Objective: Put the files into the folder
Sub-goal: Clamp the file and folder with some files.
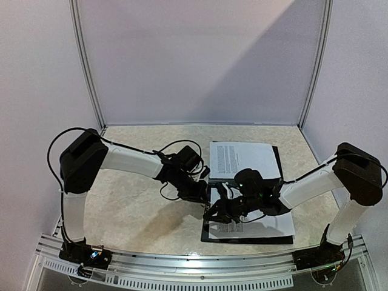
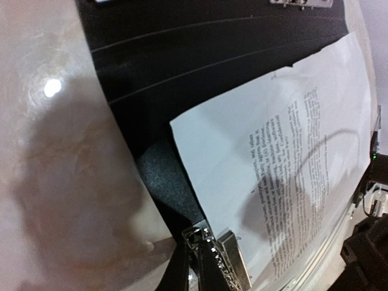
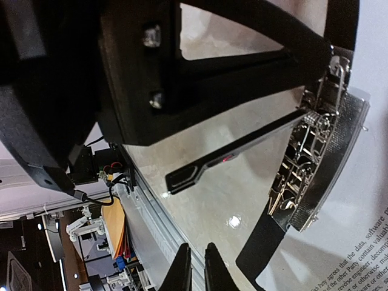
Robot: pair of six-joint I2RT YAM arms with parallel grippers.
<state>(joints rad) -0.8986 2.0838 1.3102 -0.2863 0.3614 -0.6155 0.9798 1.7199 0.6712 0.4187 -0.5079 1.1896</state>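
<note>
The black folder [image 1: 248, 240] lies open on the table right of centre. The files show as one printed white sheet [image 1: 242, 159] on its far half and another [image 1: 273, 224] on its near half. My left gripper [image 1: 206, 195] is at the folder's left edge. In the left wrist view this gripper [image 2: 203, 242] is shut on a metal clip of the folder [image 2: 182, 54], beside the files [image 2: 285, 163]. My right gripper [image 1: 217, 213] hovers over the near-left corner. It [image 3: 195, 257] is shut, holds nothing, and faces the left gripper's fingers [image 3: 315, 139].
An aluminium rail [image 1: 182, 267] runs along the near table edge, just beyond my right fingertips [image 3: 151, 230]. White booth walls [image 1: 200, 60] close the back and sides. The folder's other metal clip [image 2: 300, 3] shows at the top of the left wrist view. Both arms crowd the folder's left side.
</note>
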